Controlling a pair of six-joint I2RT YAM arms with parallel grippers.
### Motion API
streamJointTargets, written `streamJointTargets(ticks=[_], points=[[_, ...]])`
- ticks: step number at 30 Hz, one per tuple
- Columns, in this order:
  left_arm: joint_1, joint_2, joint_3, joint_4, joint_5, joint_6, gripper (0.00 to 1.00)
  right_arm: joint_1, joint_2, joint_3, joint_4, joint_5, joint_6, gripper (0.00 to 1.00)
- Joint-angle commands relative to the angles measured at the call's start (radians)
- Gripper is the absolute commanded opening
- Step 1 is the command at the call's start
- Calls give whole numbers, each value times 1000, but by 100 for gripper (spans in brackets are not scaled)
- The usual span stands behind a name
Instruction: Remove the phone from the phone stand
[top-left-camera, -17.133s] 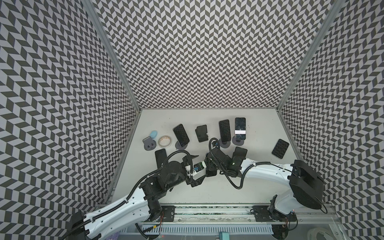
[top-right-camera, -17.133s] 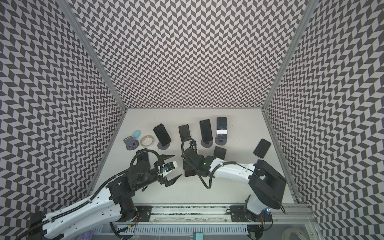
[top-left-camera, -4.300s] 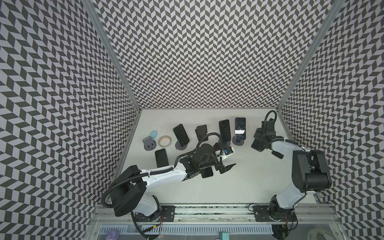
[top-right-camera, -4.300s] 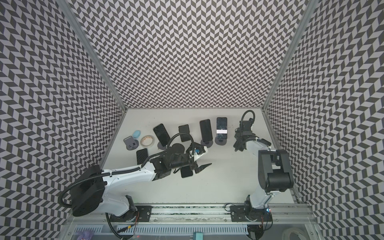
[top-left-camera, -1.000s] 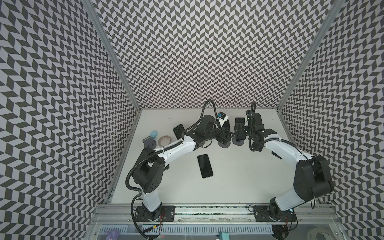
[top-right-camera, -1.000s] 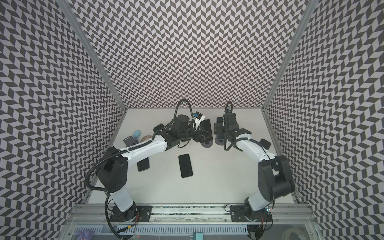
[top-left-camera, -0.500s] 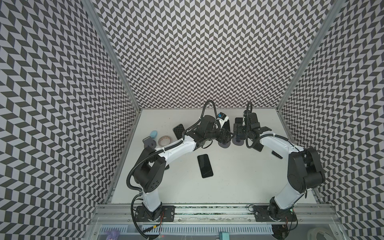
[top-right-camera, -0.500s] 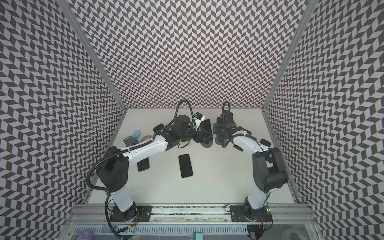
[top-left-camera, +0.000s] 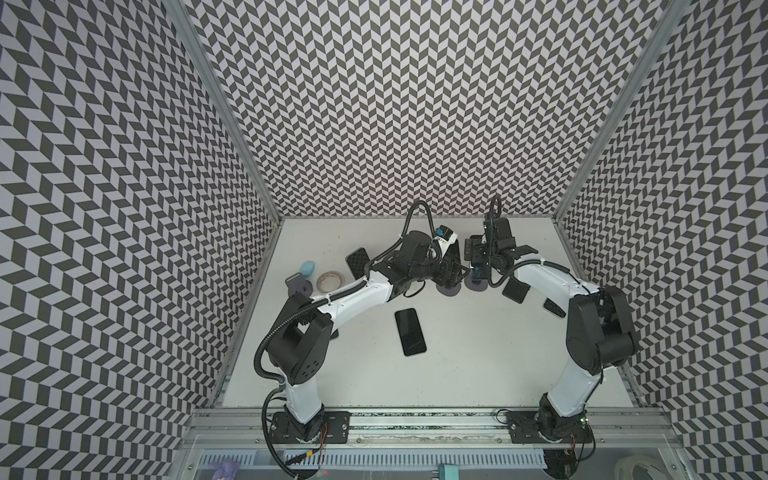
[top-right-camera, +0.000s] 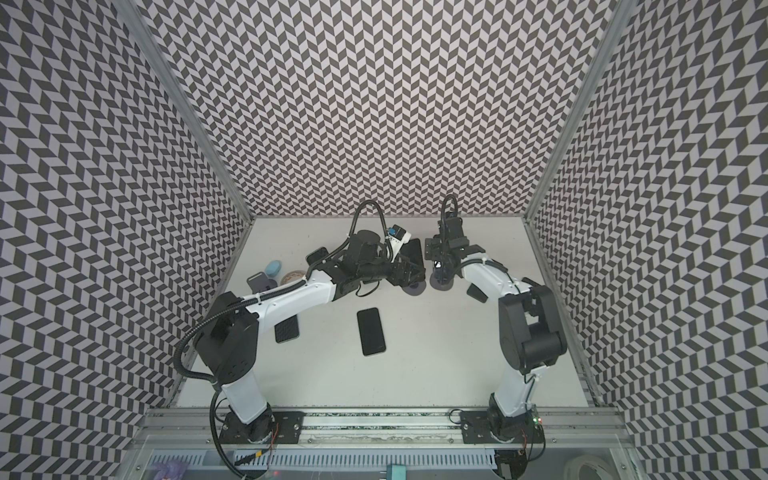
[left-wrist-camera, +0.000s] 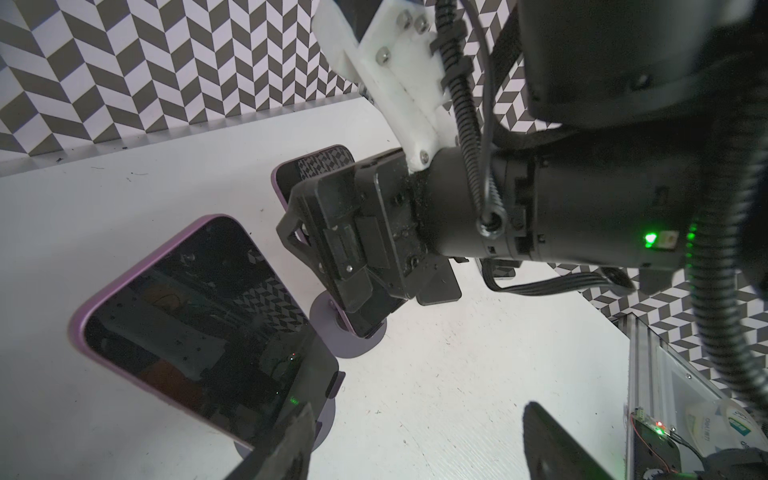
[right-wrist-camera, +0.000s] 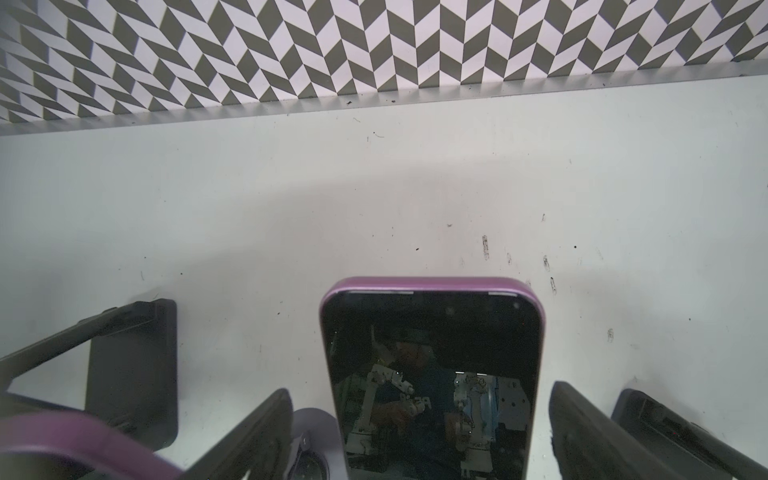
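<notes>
Right wrist view: my right claw (right-wrist-camera: 419, 390) has come in from well off to the right of the stand (right-wrist-camera: 320, 424) and now straddles the phone (right-wrist-camera: 432, 353), jaws wide, touching nothing yet. That phone leans on the stand. Just beside that stand, my left claw (left-wrist-camera: 419, 409) gapes empty by a neighbour phone (left-wrist-camera: 195, 316). So the approach looks finished; closing and lifting remain.

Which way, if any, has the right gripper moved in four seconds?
Yes. The right gripper went left in a top view, from right of the stand base to over it, straddling the phone.
</notes>
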Motion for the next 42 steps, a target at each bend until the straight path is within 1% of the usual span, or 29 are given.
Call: streamJointTargets(ticks=[1,7,10,18,31,42], points=[[1,-3,21,2,15,-10,79,6,27,38,-4,35,-16,93],[8,-20,15,8,11,-1,79,9,57,60,-21,64,-32,92],[15,-21,13,13,19,-7,79,12,69,61,-21,68,-36,90],[36,-34,12,21,34,-14,79,24,94,79,-33,86,-44,82],[36,-34,0,41,49,-18,77,29,83,82,-50,129,-47,70],[36,-35,1,40,54,-21,77,29,67,93,-54,137,-55,67]])
